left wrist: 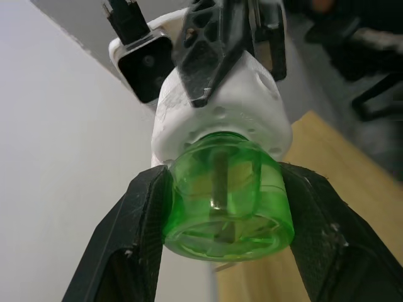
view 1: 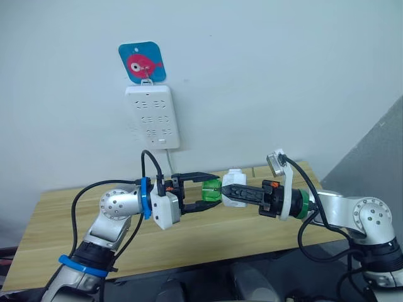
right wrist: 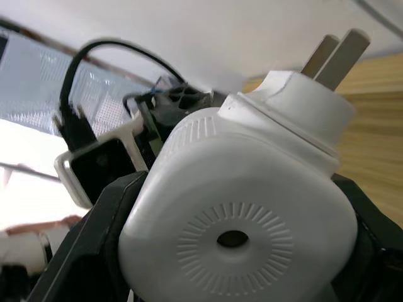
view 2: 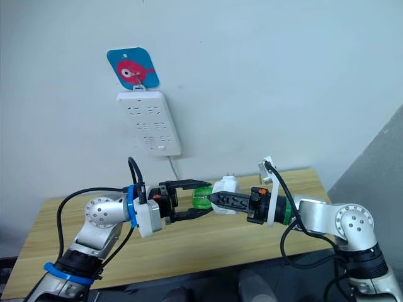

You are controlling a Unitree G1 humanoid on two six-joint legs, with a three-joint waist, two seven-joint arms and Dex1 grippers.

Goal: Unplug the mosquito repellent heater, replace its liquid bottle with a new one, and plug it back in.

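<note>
From the left eye view, the mosquito repellent heater [view 1: 234,183] is held above the wooden table [view 1: 56,214] by the right gripper [view 1: 234,195], prongs upward. Its green liquid bottle [view 1: 211,190] is clamped by the left gripper [view 1: 200,190], pointing leftward. In the left wrist view, both fingers [left wrist: 135,236] are pressed against the bottle. In the right wrist view, the prongs [right wrist: 334,53] are seen free.
</note>
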